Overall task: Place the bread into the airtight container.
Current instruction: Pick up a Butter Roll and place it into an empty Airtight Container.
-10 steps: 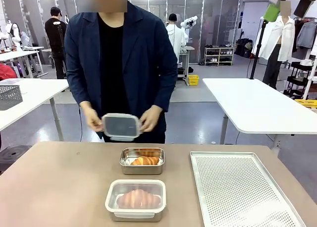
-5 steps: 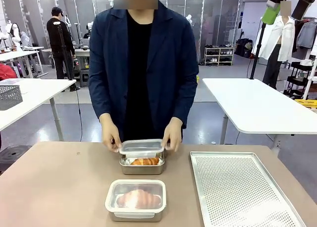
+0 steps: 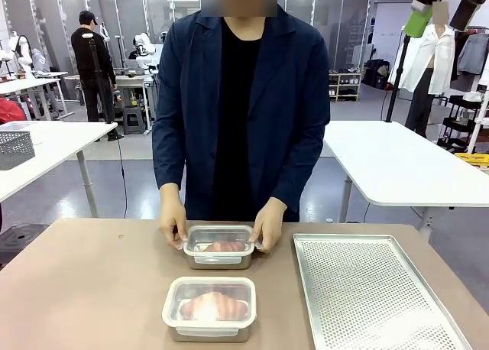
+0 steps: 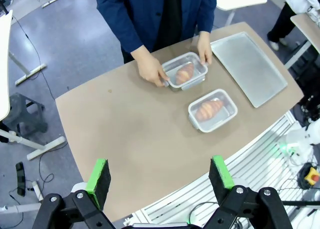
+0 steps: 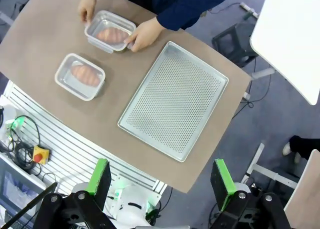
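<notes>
Bread (image 3: 224, 246) lay inside the far container (image 3: 219, 256), just beyond the lidded near container (image 3: 209, 308); the person's hands (image 3: 268, 223) pressed its lid. My fingers (image 4: 159, 177) hung released above. An unevenly seated lid might pop off.

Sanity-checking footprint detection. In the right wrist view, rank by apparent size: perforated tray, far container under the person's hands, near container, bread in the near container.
1. Perforated tray, by far the largest.
2-3. Far container and near container: they look alike, no ranking; the person's hands cover the far one's ends.
4. Bread in the near container, smallest.
</notes>
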Action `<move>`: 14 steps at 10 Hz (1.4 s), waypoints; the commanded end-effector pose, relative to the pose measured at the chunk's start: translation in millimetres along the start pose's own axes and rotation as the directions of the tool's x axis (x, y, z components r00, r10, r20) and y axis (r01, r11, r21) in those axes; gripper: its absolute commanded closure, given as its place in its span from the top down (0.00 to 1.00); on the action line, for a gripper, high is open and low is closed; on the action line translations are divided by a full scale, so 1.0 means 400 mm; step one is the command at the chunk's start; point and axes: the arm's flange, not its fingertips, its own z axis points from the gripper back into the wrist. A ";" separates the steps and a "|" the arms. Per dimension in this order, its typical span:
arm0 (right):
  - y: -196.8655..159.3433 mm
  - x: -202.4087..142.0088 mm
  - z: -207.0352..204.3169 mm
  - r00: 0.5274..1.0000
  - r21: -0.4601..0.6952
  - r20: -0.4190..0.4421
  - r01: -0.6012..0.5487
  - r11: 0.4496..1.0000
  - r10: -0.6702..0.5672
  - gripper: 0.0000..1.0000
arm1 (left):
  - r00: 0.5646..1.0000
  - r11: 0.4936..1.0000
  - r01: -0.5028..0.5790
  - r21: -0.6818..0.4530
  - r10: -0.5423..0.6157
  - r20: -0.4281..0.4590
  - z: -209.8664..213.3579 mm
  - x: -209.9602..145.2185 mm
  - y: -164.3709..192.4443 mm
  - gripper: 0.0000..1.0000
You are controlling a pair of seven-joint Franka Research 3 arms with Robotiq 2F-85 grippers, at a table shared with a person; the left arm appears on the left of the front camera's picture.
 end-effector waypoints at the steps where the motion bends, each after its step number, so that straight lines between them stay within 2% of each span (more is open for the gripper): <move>1: -0.004 -0.002 0.003 1.000 -0.014 0.001 -0.016 1.000 0.016 1.00 | 1.000 1.000 0.015 -0.006 -0.015 -0.001 0.001 0.001 -0.001 1.00; 14: -0.004 -0.002 0.003 1.000 -0.014 0.001 -0.016 1.000 0.016 1.00 | 1.000 1.000 0.015 -0.006 -0.015 -0.001 0.001 0.001 -0.001 1.00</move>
